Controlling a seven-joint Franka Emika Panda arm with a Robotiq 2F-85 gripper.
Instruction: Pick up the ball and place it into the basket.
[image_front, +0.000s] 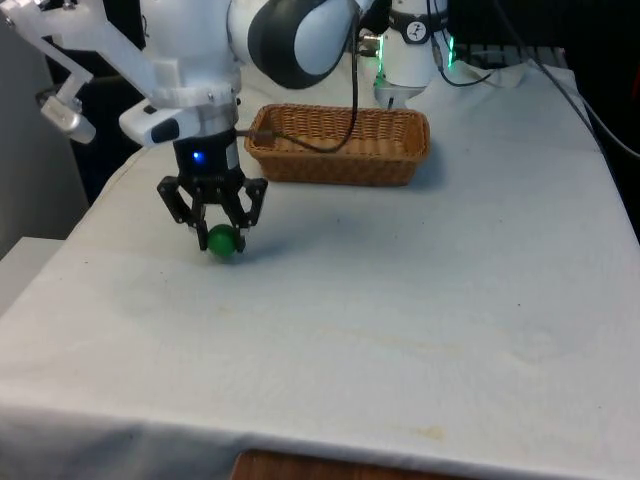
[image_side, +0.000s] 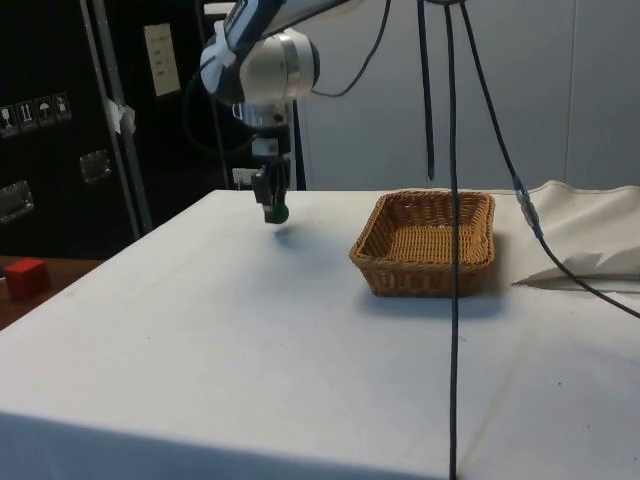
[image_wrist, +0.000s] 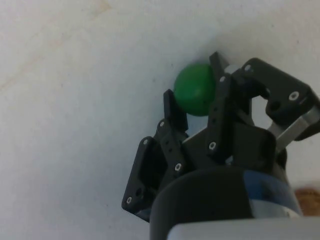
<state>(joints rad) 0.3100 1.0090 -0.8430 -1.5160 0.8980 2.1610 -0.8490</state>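
Hand (image_front: 222, 232): its two fingers are squeezed tight around the green ball (image_front: 223, 240).
Ball: down low by the bench (image_front: 400, 300).
Basket (image_front: 340, 144): near, nothing inside.

White cloth (image_front: 400, 320) over table, red block (image_side: 26, 277) beside it, dark cabinets (image_side: 60, 110)

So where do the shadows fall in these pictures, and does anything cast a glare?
Front view: a soft shadow sits on the cloth right under the green ball and the tool. Side view: the basket throws a faint shadow along its near edge; light looks even. Wrist view: the ball is evenly lit, with no strong glare on it.
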